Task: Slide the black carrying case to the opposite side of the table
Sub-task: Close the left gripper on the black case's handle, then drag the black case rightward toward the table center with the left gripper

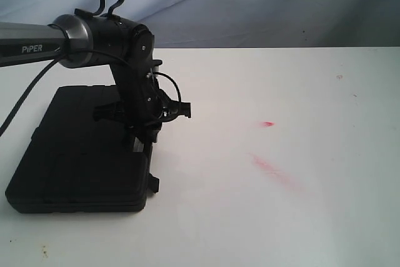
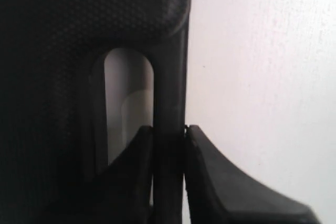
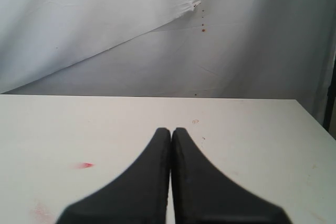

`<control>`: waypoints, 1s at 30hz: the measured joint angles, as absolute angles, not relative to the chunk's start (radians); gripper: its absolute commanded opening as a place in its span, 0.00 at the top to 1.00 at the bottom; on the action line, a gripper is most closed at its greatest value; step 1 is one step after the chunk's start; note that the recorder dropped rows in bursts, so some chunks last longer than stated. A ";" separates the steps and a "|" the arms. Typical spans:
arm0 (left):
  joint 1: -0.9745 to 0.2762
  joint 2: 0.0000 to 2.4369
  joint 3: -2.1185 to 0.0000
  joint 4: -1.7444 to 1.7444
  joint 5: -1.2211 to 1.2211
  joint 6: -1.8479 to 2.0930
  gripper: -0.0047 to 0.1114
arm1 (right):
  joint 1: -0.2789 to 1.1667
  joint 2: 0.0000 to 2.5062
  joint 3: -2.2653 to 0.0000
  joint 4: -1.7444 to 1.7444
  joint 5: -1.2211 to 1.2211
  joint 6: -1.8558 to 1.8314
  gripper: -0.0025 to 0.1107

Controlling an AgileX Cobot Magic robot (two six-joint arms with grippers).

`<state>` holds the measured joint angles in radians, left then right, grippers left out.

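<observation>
The flat black textured-plastic carrying case [image 1: 75, 154] lies on its broad face on the left part of the wide white tabletop [image 1: 281, 92], close to the near edge in the exterior view. Its handle side points to the right of that view, toward the bare middle of the table. Its long axis seems to run from the near edge to the far edge, though the foreshortening leaves me unsure. A small black latch tab [image 1: 153, 184] sticks out from the near end of the handle side.

My left gripper [image 1: 142, 145] comes down from the grey arm onto that handle side. The exterior view shows only a dark tangle of wrist and case there. My left wrist view settles it: my left gripper's [image 2: 169, 132] fingers are narrowed onto the slim black handle bar [image 2: 169, 77], one finger in the rounded slot [image 2: 128, 98], the other outside on the table side, both pressed against the bar. White table shows through the slot.

My right gripper [image 3: 171, 132] shows only in its own wrist view. Its two black fingers are pressed together with nothing between them, above the tabletop and facing the wrinkled pale cloth backdrop [image 3: 105, 24]. A small red smear [image 3: 84, 165] marks the table nearby. The exterior view shows two such red marks [image 1: 275, 170], well apart from the case.
</observation>
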<state>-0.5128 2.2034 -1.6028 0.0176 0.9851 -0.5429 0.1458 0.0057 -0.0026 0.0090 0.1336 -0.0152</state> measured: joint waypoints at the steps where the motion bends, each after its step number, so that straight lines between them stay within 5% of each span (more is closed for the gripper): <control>1: -0.513 2.203 -1.603 0.018 0.985 -0.543 0.96 | 0.146 0.006 -0.003 0.009 0.134 -0.015 0.98; 30: -0.538 2.203 -1.598 0.007 0.959 -0.558 0.96 | 0.146 0.006 -0.003 0.009 0.134 -0.015 0.98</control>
